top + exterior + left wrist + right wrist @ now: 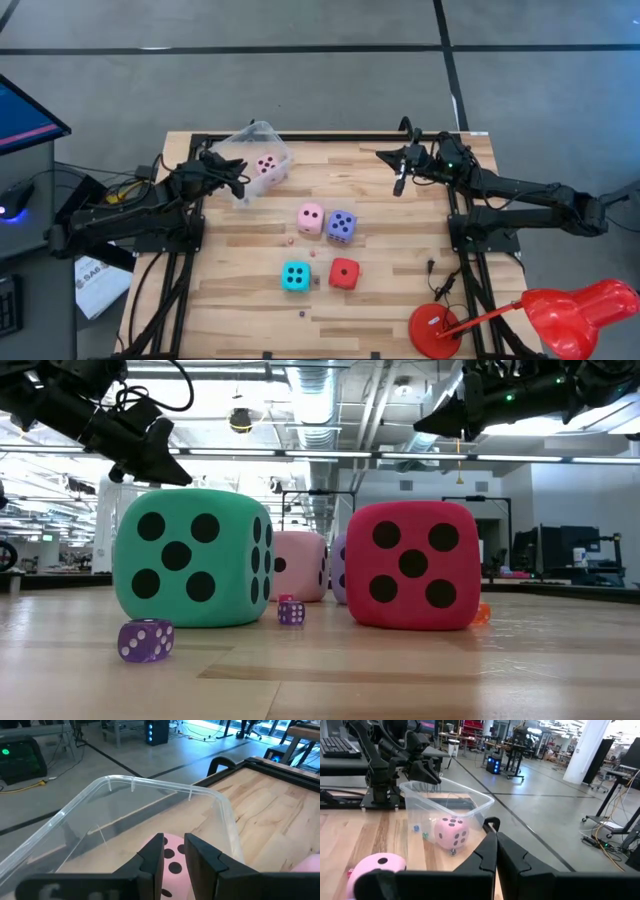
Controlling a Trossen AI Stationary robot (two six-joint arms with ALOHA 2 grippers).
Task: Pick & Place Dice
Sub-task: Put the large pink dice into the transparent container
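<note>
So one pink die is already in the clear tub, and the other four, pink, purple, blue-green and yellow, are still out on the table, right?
Nearly. None of the four is yellow: that one is the red die, as the high view shows. The rest holds: a pink die sits in the clear tub, while the other pink die, the purple die and the blue-green die lie out on the table.
</note>
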